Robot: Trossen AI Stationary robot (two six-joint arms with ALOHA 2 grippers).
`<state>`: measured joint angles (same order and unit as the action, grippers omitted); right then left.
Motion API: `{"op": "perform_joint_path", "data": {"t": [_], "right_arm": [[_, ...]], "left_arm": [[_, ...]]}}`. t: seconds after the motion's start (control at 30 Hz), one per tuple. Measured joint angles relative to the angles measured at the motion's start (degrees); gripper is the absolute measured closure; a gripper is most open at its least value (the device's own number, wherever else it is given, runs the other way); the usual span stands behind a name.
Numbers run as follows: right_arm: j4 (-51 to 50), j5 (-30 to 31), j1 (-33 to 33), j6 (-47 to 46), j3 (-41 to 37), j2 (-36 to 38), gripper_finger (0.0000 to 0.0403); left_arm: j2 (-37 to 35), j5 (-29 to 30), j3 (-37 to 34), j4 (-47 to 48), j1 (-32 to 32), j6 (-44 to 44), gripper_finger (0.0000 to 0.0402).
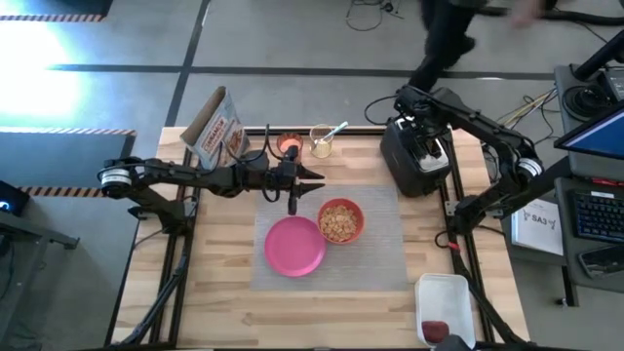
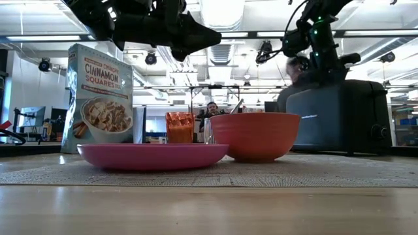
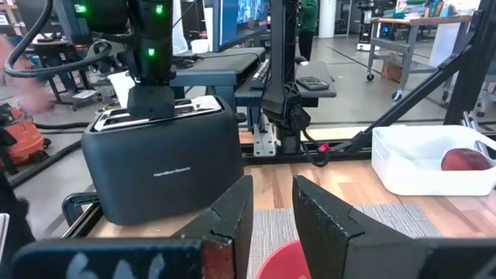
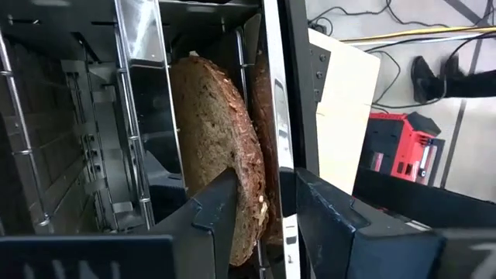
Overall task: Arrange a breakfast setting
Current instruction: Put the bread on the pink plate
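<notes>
Right gripper (image 4: 263,209) is set down over the toaster (image 1: 417,156) at the table's far right, its fingers straddling the toast (image 4: 221,147) that stands on edge in a slot; whether the pads already press the crust cannot be told, though the jaws stand narrow around it; the slice's broad faces run along the slot and its edge points up toward the wrist, so the coming move is judged to be a straight lift along that axis, then a carry to the plate (image 1: 294,246) on the mat (image 1: 380,244); left gripper (image 1: 292,203) hovers just beyond the plate beside the bowl (image 1: 341,220), jaws narrowly parted with nothing seen between them; the right arm is plainly the nearer to the toast; only the right wrist view shows the slice inside the slot; from above, just the toaster's top is seen.
</notes>
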<state>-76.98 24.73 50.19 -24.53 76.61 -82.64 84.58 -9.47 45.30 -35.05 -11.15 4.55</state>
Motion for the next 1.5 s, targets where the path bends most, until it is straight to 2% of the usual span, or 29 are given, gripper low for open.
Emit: {"op": "perform_joint_path", "data": {"t": [0.4, 0.53, 0.73, 1.1, 1.2, 1.5], "right_arm": [[-0.2, -0.7, 0.1, 1.6, 0.3, 0.8, 0.0336], [-1.2, -1.9, 0.1, 1.6, 1.8, 0.8, 0.0339], [-0.8, -7.0, 0.1, 2.7, 4.9, 1.2, 0.0341], [-0.7, -6.5, 0.1, 2.5, 5.1, 1.4, 0.034], [-0.5, -6.1, 0.1, 2.5, 5.1, 1.4, 0.033], [-0.1, -3.9, 0.1, 3.1, 5.1, 1.4, 0.0269]], "left_arm": [[0.0, 0.1, 0.0, 0.0, -0.2, 0.1, 0.0326], [0.0, 0.1, -0.1, 0.0, -0.3, 0.1, 0.0326], [0.0, 0.1, -0.1, 0.0, -0.5, 0.1, 0.0326], [0.0, 0.1, -0.1, 0.3, -0.6, 0.1, 0.0326], [0.0, 0.1, -0.1, 0.4, -0.6, 0.1, 0.0326], [0.0, 0.1, -0.1, 0.4, -0.6, 0.1, 0.0326]]}}
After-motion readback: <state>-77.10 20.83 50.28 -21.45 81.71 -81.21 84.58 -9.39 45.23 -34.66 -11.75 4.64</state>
